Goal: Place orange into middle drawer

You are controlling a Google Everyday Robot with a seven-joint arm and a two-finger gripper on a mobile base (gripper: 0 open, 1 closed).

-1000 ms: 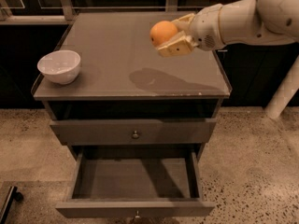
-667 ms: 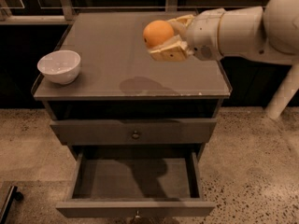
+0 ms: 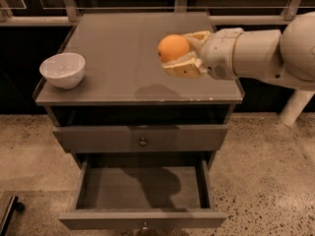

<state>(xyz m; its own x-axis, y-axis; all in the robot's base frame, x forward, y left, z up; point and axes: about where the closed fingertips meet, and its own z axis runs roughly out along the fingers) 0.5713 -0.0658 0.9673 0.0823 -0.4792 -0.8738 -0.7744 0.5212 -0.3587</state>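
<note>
One orange (image 3: 173, 48) (in jaws) over cabinet (image 3: 118, 43)

Amber-toned orange (image 3: 173, 47) held in cream gripper (image 3: 175, 52) above dull grey table (image 3: 115, 45), white bowl (image 3: 62, 69), dark-grey middle drawer (image 3: 140, 219), speckled beige floor (image 3: 268, 173), white arm (image 3: 261, 53).

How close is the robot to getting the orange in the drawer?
Done: the middle drawer is pulled open. In hand: the gripper is shut on the orange, above the cabinet top. Left: carry it over the drawer, lower, let go.
</note>
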